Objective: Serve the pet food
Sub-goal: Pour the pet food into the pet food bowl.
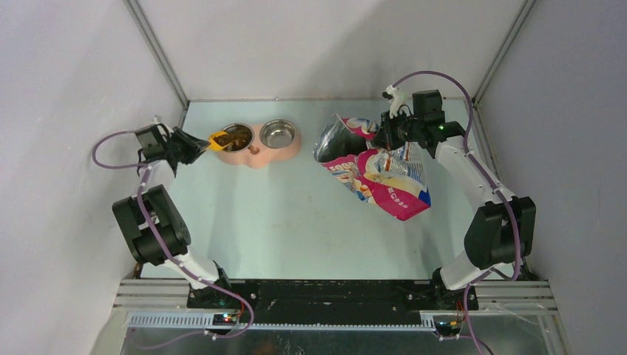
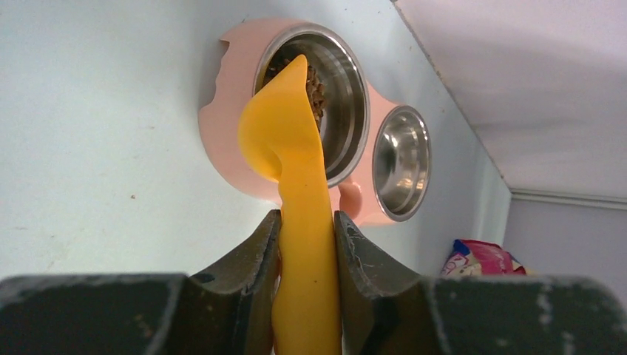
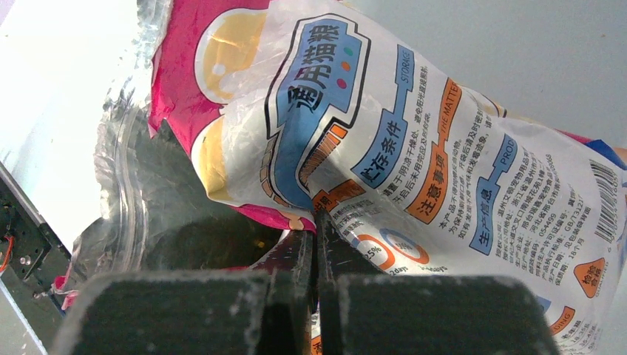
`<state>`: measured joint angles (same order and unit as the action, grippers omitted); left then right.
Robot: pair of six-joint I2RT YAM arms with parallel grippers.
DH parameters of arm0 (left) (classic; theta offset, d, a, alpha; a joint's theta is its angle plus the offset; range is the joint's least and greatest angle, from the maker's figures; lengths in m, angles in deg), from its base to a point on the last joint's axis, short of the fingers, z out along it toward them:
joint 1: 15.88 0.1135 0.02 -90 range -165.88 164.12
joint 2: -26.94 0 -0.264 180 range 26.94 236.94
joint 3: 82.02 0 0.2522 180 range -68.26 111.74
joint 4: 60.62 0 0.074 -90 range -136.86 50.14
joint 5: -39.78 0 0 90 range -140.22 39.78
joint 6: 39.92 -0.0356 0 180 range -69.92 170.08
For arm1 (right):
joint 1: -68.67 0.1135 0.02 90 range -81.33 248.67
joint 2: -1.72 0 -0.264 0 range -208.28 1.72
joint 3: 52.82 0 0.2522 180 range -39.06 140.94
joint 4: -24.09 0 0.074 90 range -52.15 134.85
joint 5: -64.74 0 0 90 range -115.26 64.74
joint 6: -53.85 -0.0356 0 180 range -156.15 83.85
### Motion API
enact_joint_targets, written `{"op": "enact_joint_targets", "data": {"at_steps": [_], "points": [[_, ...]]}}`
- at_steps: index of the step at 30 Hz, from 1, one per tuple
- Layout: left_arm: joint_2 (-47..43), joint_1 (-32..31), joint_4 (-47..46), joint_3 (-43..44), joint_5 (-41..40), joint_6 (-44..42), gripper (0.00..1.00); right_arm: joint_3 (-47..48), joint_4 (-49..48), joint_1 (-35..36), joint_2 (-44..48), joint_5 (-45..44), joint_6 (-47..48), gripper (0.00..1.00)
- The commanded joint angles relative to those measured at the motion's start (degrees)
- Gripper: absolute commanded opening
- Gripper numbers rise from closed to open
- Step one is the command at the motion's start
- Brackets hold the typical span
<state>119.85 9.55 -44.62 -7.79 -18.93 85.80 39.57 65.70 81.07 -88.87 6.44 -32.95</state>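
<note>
The left gripper (image 2: 307, 218) clamps the orange scoop (image 2: 285, 133). Its tip hangs over kibble (image 2: 319, 87) in the nearer bowl (image 2: 349, 111) of the pink feeder (image 2: 218, 133).

Pale green tabletop (image 1: 296, 222), white walls (image 1: 310, 44), metal corner struts (image 1: 159, 52)

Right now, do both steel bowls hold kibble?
No, kibble shows only in the bowl at the scoop tip; the other bowl is bare steel.
</note>
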Motion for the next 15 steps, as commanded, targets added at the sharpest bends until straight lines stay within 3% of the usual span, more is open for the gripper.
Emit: {"op": "enact_joint_targets", "data": {"at_steps": [1, 15], "points": [[-2.9, -1.8, 6.2, 4.8, -4.3, -4.8, 0.00, -0.9, 1.9, -0.5, 2.0, -3.1, 1.1, 0.00], [-1.0, -9.3, 20.3, 17.4, -14.3, -14.7, 0.00, -1.5, 1.6, -0.4, 2.8, -2.5, 1.0, 0.00]]}}
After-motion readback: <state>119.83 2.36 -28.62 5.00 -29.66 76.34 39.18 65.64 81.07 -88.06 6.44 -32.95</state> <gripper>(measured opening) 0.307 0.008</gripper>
